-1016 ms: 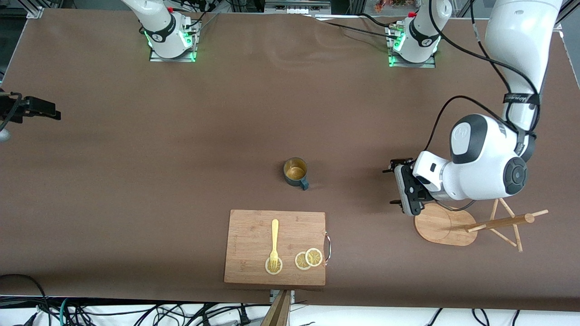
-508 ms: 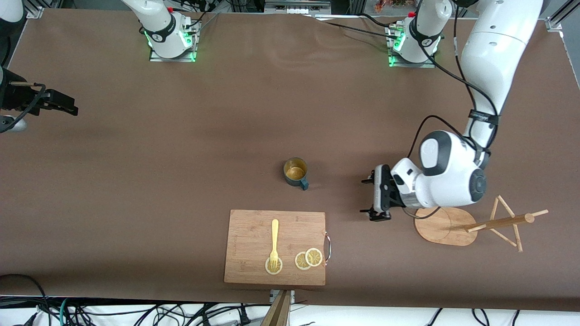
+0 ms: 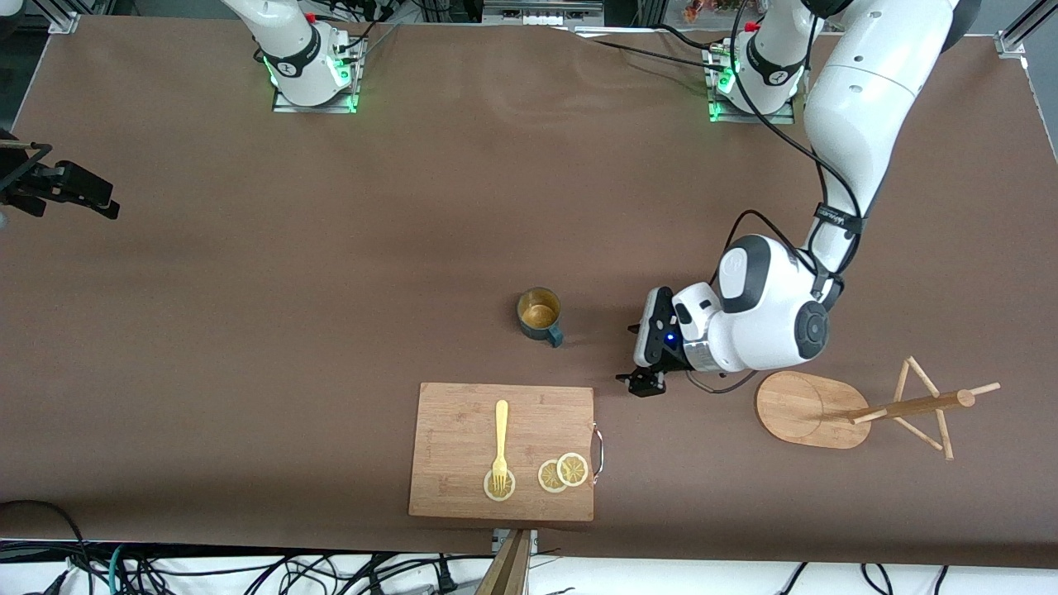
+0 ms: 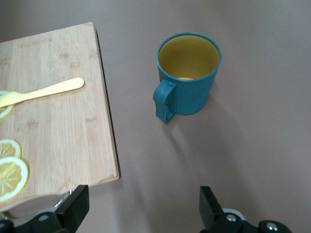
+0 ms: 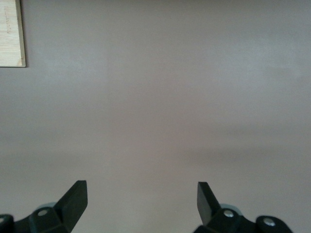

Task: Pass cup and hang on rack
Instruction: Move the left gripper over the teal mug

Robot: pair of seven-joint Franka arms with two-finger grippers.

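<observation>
Cup: the cup (image 3: 539, 313) stands upright on the table (image 3: 331, 273), mouth up, yellow-orange inside showing; its handle (image 4: 164, 100) points toward the cutting board (image 3: 463, 413), which lies nearer the front camera; nothing touches it

Left gripper: the left gripper (image 3: 643, 355) hangs low over bare table between the cup and the rack, beside the board's corner; its fingers (image 4: 73, 208) stand wide apart and hold nothing; in the left wrist view the cup sits ahead of the open jaws, well clear of both tips, with its handle turned toward the camera

Step in hand: judged from this layout, the approach to the first pickup; the cup is not yet grasped, so neither the pass nor the hanging has begun

Next move: likely to close the gap toward the cup, bring the open fingers astride the wall or rim, and only then close; the handle should be left free for a peg

Rack: the rack (image 3: 814, 411) stands toward the left arm's end of the table, its pole and pegs (image 3: 922, 405) bare

Right gripper: the right gripper (image 3: 58, 183) waits over the table edge at the right arm's end, fingers (image 5: 73, 199) apart, empty, well apart from the cup

Board: a yellow fork (image 3: 500, 446) and lemon slices (image 3: 562, 473) lie on it, not part of the task
</observation>
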